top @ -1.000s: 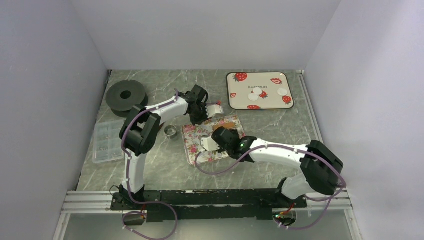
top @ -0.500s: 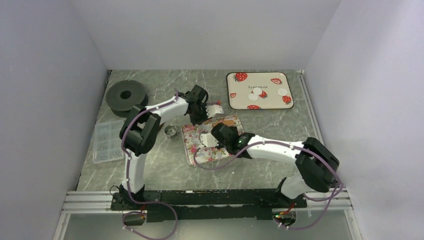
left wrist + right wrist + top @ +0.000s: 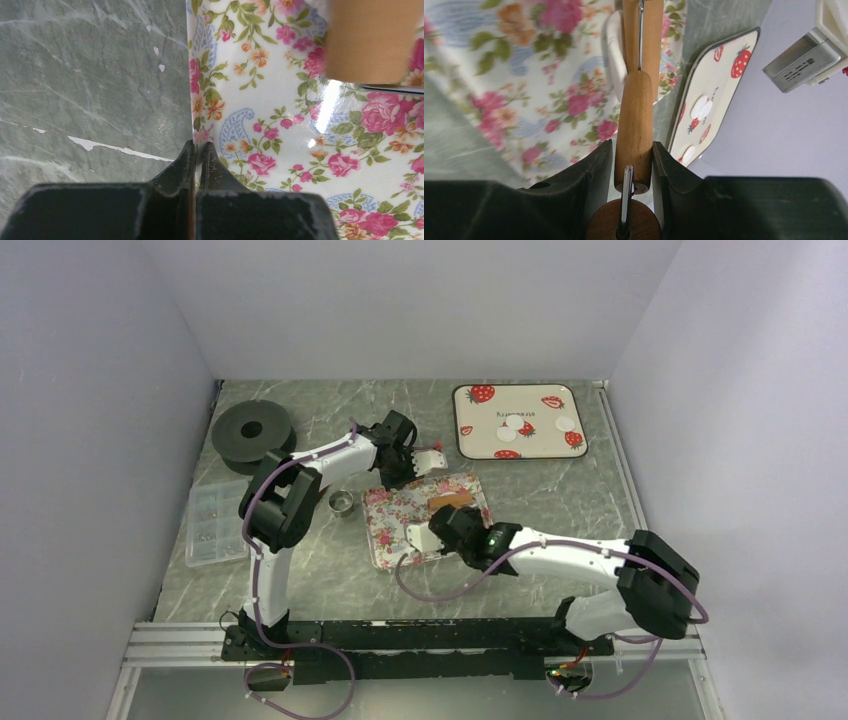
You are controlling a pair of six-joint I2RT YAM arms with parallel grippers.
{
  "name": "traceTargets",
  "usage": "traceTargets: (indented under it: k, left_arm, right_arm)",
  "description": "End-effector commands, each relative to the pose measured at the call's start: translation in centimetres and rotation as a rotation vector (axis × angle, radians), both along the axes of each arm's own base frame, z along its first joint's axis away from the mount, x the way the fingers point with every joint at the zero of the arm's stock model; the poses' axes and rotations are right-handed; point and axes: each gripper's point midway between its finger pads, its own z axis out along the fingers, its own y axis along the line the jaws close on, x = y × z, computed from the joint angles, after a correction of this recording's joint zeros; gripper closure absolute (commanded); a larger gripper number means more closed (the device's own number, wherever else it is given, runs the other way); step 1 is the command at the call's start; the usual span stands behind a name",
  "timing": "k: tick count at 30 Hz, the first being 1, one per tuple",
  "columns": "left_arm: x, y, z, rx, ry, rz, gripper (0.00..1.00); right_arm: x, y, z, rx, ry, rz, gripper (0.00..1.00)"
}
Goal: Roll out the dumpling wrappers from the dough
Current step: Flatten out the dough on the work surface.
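Note:
A floral mat (image 3: 392, 512) lies mid-table. My left gripper (image 3: 404, 476) is shut on its far-left edge; in the left wrist view the fingertips (image 3: 198, 146) pinch the mat's rim (image 3: 200, 90). My right gripper (image 3: 443, 527) is shut on the handle of a wooden roller (image 3: 634, 125), whose barrel (image 3: 451, 502) rests over the mat. A white piece of dough (image 3: 612, 47) shows under the roller. Dumpling wrappers (image 3: 516, 425), small white discs, lie on the strawberry tray (image 3: 480, 445) at the back right, and another wrapper (image 3: 565, 423) lies near its right edge.
A small metal ring cutter (image 3: 342, 502) stands left of the mat. A black spool (image 3: 252, 430) sits at the back left, with a clear compartment box (image 3: 213, 522) in front of it. Grey walls close in on three sides.
My right gripper has drawn the roller back over the mat toward the near edge after a slight push away. The left gripper and the mat have stayed put.

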Motion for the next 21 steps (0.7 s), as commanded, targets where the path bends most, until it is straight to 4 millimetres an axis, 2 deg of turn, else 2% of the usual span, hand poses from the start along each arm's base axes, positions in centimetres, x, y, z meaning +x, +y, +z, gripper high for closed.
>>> traceTargets:
  k: [1,3,5,10,12,14,18,21]
  left_arm:
    - [-6.4,4.1,-7.7,0.205,0.249,-0.036,1.0]
    - [-6.4,4.0,-7.8,0.205,0.25,-0.037,1.0]
    - [-6.4,4.0,-7.8,0.204,0.252,-0.037,1.0]
    - [-6.4,3.8,-7.8,0.201,0.257,-0.038,1.0]
    - [-6.4,3.8,-7.7,0.199,0.253,-0.039,1.0]
    - [-6.3,3.8,-7.7,0.2,0.253,-0.038,1.0]
    - [-6.4,3.9,-7.7,0.202,0.255,-0.036,1.0]
    - [-6.4,4.0,-7.6,0.204,0.251,-0.035,1.0]
  right_arm:
    - [-0.3,-2.6,-5.4,-0.154,0.21,0.023,1.0]
    - [0.2,-2.3,-5.5,-0.163,0.208,0.013,1.0]
    - [-0.5,-2.3,-5.5,-0.156,0.224,-0.002,1.0]
    - [-5.9,-3.4,-5.8,-0.175,0.26,0.007,1.0]
    - [-7.0,-3.9,-5.8,-0.174,0.273,-0.003,1.0]
    - [-6.7,-3.9,-5.8,-0.174,0.26,0.011,1.0]
    - [-3.4,-2.9,-5.6,-0.169,0.236,0.017,1.0]
    - [-2.6,-2.7,-5.7,-0.194,0.234,0.009,1.0]
